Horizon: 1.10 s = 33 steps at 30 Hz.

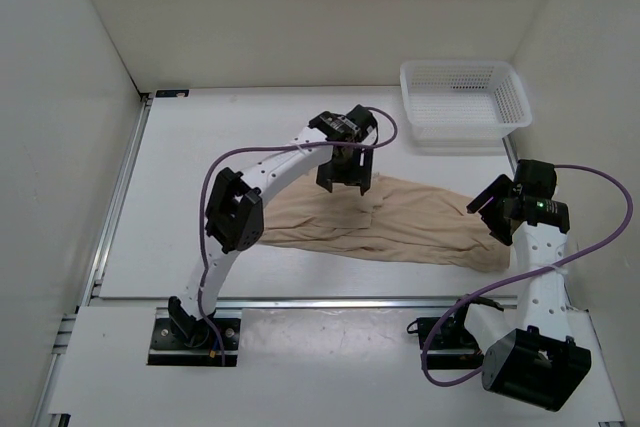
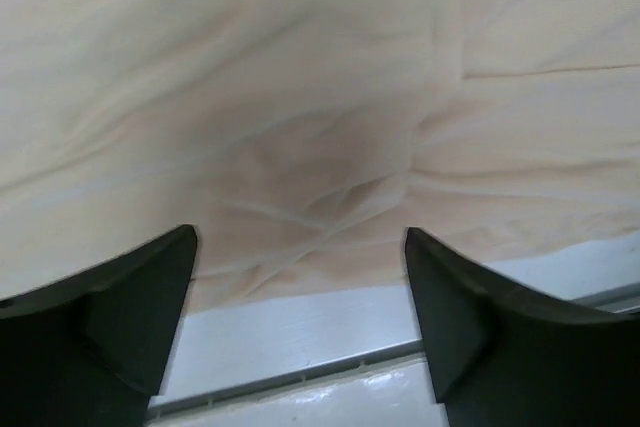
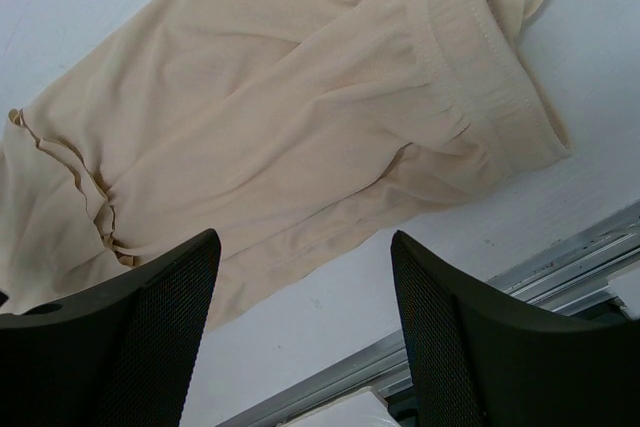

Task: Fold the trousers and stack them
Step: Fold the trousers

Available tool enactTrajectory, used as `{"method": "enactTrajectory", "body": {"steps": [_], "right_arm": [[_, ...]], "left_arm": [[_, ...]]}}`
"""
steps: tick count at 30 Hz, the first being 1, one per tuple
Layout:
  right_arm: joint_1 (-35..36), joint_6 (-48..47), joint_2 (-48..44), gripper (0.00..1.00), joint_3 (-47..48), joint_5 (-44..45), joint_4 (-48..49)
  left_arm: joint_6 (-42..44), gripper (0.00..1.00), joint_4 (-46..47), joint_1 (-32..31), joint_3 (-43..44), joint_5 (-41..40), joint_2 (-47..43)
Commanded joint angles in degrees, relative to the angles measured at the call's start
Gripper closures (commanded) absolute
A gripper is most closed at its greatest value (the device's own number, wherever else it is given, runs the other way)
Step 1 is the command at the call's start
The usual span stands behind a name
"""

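Currently: table (image 1: 170, 197) carries the trousers (image 1: 420, 232), lying wrinkled across its middle from under the left arm to just beside the right arm, elastic waistband (image 3: 500, 87) at the right-arm end; white mesh basket (image 1: 465, 97) sits at the far right corner, apart from the fabric. Left gripper (image 1: 345, 179) is over the cloth near mid-length, fingers spread with nothing between them; contact with the fabric can't be told. Right gripper (image 1: 492, 215) is by the waistband end, fingers also spread, gripping nothing.
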Motion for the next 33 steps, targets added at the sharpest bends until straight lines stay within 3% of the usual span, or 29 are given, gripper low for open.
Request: {"method": "enactTrajectory", "body": {"steps": [1, 2, 3, 4, 12, 13, 15, 18, 31, 33], "right_arm": [[0.3, -1.1, -0.4, 0.26, 0.5, -0.2, -0.4], [0.3, -1.1, -0.4, 0.26, 0.5, -0.8, 0.2], [0.3, -1.1, -0.4, 0.26, 0.0, -0.8, 0.2], [0.3, -1.1, -0.4, 0.26, 0.0, -0.8, 0.2], [0.3, -1.1, -2.0, 0.26, 0.5, -0.8, -0.3], [0.3, -1.1, -2.0, 0.26, 0.5, -0.8, -0.3], [0.3, -1.1, -2.7, 0.26, 0.5, -0.8, -0.3], [0.3, -1.1, -2.1, 0.26, 0.5, -0.8, -0.3], [0.8, -1.6, -0.8, 0.26, 1.0, -0.8, -0.3], [0.8, -1.6, -0.8, 0.26, 1.0, -0.8, -0.3]], "left_arm": [[0.3, 0.13, 0.6, -1.1, -3.6, -4.6, -11.8], [1.8, 0.48, 0.6, -2.5, -4.5, -3.9, -11.8], [1.9, 0.72, 0.6, -3.1, -5.0, -3.3, -11.8], [1.9, 0.90, -0.4, -3.8, -5.8, -2.7, -11.8], [5.5, 0.90, 0.8, -9.1, -6.5, 4.2, -5.7], [5.5, 0.83, 0.8, -9.1, -5.5, 4.2, -4.7], [5.5, 0.60, 0.8, -9.1, -4.4, 3.4, -1.8], [4.8, 0.44, -1.4, -9.6, -1.8, -2.7, 1.6], [2.4, 0.47, -1.3, -9.6, -2.3, -12.0, 6.1], [1.7, 0.52, -1.3, -9.6, -2.3, -12.7, 6.1]]}}
